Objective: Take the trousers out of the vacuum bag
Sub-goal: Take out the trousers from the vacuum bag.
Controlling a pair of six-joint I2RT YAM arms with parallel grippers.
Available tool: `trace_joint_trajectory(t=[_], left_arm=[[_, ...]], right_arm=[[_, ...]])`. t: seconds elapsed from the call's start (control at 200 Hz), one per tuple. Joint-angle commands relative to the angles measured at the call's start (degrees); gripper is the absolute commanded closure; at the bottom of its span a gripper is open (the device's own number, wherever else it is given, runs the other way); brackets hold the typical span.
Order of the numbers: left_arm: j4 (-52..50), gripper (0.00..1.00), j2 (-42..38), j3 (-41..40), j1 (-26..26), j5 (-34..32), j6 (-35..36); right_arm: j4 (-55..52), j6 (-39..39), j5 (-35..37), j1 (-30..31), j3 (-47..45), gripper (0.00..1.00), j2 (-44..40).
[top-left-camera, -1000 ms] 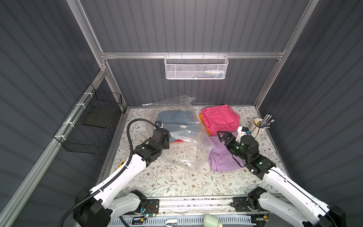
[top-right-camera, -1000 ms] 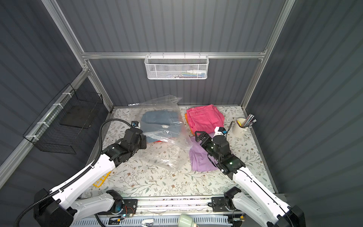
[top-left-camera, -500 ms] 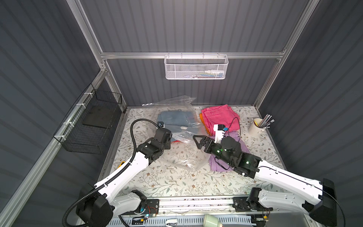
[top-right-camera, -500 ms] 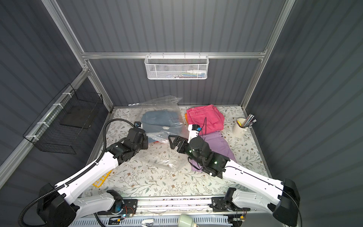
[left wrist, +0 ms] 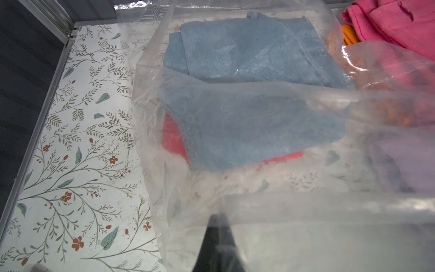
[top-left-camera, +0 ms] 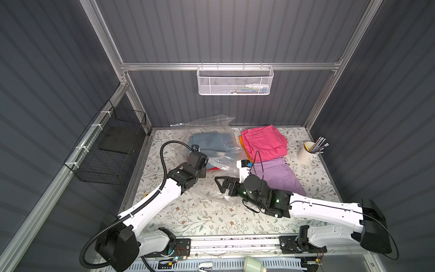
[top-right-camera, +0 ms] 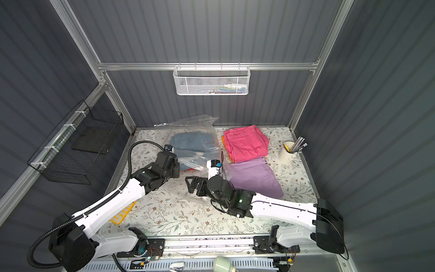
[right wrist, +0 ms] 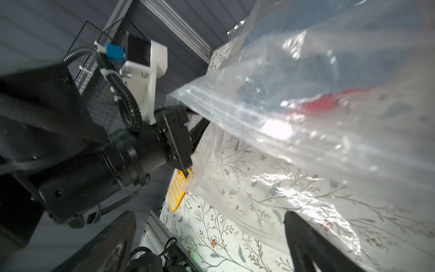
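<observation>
**Bag Mouth Held Up; Two Trousers Inside**

**Grippers.** The left gripper (right wrist: 202,128) is clamped on the upper film of the vacuum bag (top-left-camera: 219,131) and holds that film raised above the table (top-left-camera: 188,219). The right gripper (top-left-camera: 221,184) sits at the bag mouth, turned on its side, jaws wide apart and holding nothing. Whether its lower finger touches the bottom film cannot be told.

**Obscured items.** A yellow stencil (top-right-camera: 122,213) lies partly under the left arm. The orange trousers (top-left-camera: 242,144) show only as an edge beneath the hot pink trousers (top-left-camera: 266,143).

**Containers.**
- The black wire basket (top-left-camera: 110,150) holds a dark flat item.
- The vacuum bag holds the light blue trousers (left wrist: 247,70), which lie on top of the red trousers (left wrist: 174,139).
- The contents of the white mesh basket (top-left-camera: 235,81) are unclear.
- The lilac trousers (top-left-camera: 280,176) lie outside the bag, just beside the pink pair.
- The white cup (top-left-camera: 307,154) holds pens.
</observation>
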Motion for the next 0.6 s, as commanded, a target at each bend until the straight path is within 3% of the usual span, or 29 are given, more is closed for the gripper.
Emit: trace_joint_trajectory(t=[0.0, 0.595], left_arm=[[0.85, 1.0, 0.46, 2.8, 0.38, 1.26, 1.76], [0.48, 1.0, -0.7, 4.72, 0.51, 2.0, 2.65]], right_arm=[[3.47, 1.74, 0.53, 0.63, -0.46, 0.03, 3.25], [11.04, 8.38, -5.69, -0.64, -0.63, 0.08, 16.81]])
